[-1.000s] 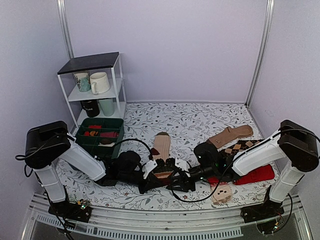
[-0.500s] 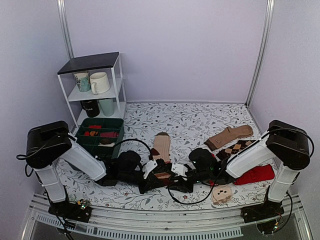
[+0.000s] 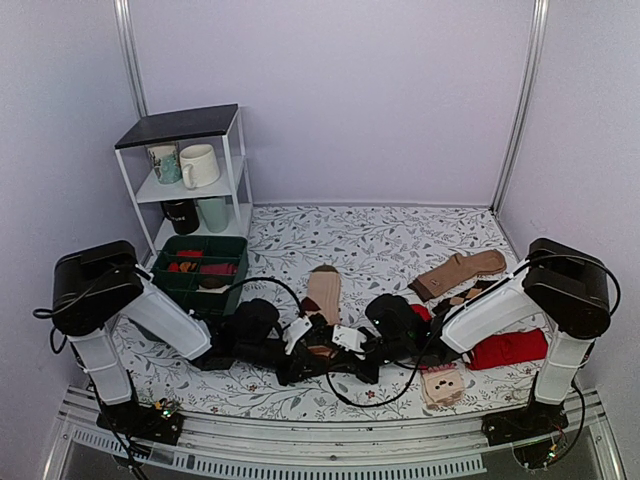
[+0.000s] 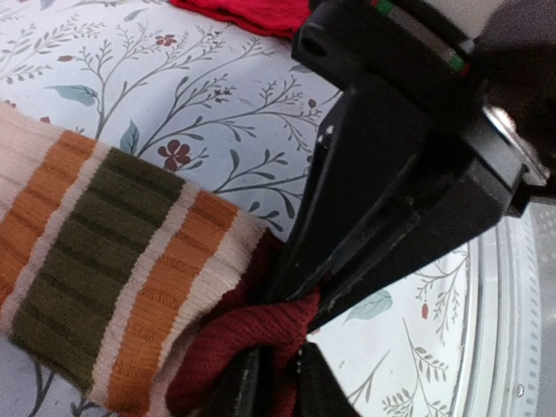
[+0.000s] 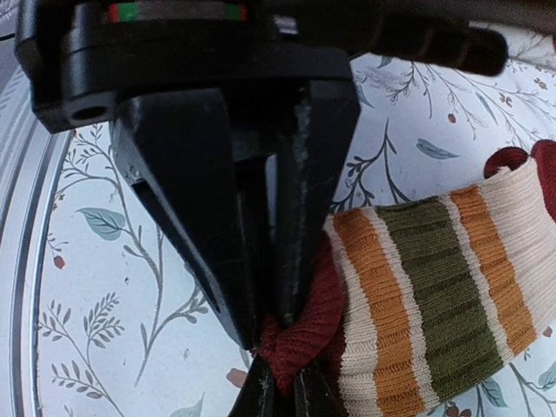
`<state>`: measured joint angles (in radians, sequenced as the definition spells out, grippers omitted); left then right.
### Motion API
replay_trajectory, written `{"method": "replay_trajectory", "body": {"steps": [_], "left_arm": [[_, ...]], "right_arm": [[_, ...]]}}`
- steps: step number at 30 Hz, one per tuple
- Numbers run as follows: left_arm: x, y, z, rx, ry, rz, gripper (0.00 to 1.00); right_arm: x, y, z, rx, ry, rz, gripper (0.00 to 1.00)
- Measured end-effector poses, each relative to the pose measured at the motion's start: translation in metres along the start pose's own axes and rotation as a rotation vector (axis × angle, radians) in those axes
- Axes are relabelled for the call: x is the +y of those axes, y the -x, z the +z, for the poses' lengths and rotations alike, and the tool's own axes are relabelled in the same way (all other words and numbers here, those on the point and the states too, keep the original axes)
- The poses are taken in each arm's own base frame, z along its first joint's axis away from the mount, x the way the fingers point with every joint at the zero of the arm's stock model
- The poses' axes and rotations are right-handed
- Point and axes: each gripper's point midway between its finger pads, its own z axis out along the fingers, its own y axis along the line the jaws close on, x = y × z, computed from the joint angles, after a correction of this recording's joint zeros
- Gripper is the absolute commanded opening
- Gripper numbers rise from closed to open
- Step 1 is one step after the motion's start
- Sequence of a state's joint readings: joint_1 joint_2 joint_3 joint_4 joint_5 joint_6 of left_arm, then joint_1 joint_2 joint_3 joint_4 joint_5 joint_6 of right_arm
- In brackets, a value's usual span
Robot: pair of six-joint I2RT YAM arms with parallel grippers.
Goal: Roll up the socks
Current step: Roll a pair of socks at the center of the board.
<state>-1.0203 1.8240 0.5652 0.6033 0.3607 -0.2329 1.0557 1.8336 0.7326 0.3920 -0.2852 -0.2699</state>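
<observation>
Near 6 o'clock on the tabletop [image 3: 380,240] lies the sock [image 4: 95,252], its dark-red end being let go by the left end effector [image 4: 276,382] at 9 o'clock and clenched by the right end effector [image 5: 282,389] from 3 o'clock.

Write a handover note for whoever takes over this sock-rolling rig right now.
Left gripper: opening to let go of the dark red end of the striped sock.
Right gripper: shut on that same red end, facing the left gripper, fingertips nearly touching.
The striped sock lies mostly flat on the table, stretching away from the arms, with no roll formed yet.
The brown sock, argyle sock and red sock lie loose to the right.
The green bin sits far left.
Left to do: roll the striped sock, then the others.
</observation>
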Motion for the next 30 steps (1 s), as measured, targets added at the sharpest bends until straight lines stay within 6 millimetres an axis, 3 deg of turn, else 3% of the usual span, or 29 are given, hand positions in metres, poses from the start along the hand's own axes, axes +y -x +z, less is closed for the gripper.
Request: {"method": "replay_trajectory", "body": {"steps": [3,9,14,22,30], "left_arm": [[0.003,0.004,-0.007,-0.021,0.035,0.006,0.33],[0.016,-0.003,-0.039,-0.04,0.175,0.088,0.36],[0.007,0.001,-0.064,-0.106,0.221,0.203,0.38],[-0.031,0.01,-0.056,-0.159,0.193,0.451,0.41],[-0.018,0.009,-0.042,-0.167,0.273,0.572,0.48]], "right_arm": [[0.004,0.001,0.0,0.012,0.025,0.038,0.0],[0.004,-0.003,-0.004,0.034,0.101,0.23,0.0],[-0.005,-0.008,-0.009,0.085,0.188,0.455,0.0],[-0.008,-0.001,0.003,0.226,0.332,0.686,0.01],[-0.004,-0.007,0.0,0.304,0.389,0.797,0.01]]}}
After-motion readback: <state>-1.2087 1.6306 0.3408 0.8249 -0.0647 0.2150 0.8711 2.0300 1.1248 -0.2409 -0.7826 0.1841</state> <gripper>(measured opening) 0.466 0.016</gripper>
